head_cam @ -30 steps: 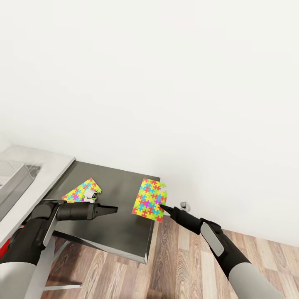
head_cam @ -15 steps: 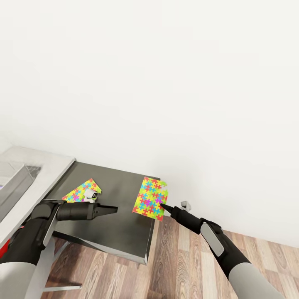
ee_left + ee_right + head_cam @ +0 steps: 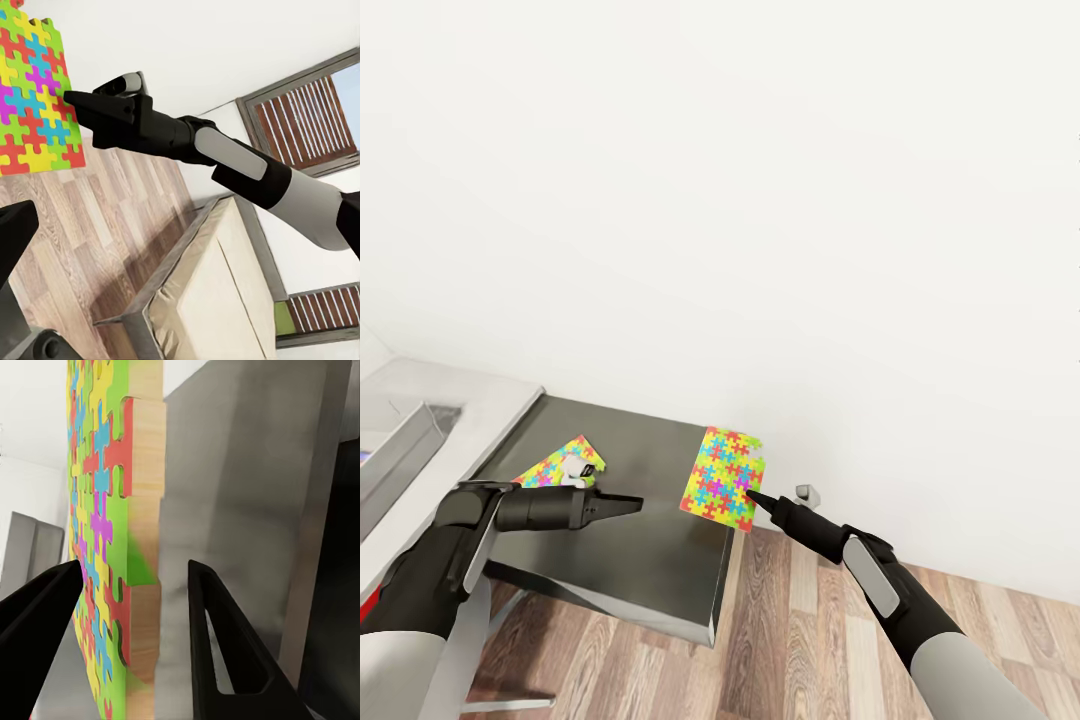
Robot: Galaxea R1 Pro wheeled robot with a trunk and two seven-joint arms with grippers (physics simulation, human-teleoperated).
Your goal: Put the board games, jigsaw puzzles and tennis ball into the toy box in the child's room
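Right gripper [image 3: 750, 496] is at the near right edge of a flat jigsaw board of bright yellow, pink, green and blue interlocking pieces [image 3: 723, 477], and the right wrist view settles it: the two black fingers [image 3: 217, 649] stand spread on either side of the board's wooden edge [image 3: 139, 547], holding the board by it. That board is held up in the air over the far right corner of a dark grey cabinet surface [image 3: 630, 550], close to the white wall [image 3: 760, 200]. Over to the left gripper [image 3: 630, 504]: it hovers low over the same dark surface, pointing toward the right arm; whether its fingers are apart or together, I cannot tell. Just behind it lies a second bright jigsaw board [image 3: 555, 462], flat, partly hidden by the arm. Further left, the pale grey-white surface [image 3: 470, 415] carries a shallow grey bin with sloping sides [image 3: 400, 455]. Wooden floor [image 3: 800, 640] below.
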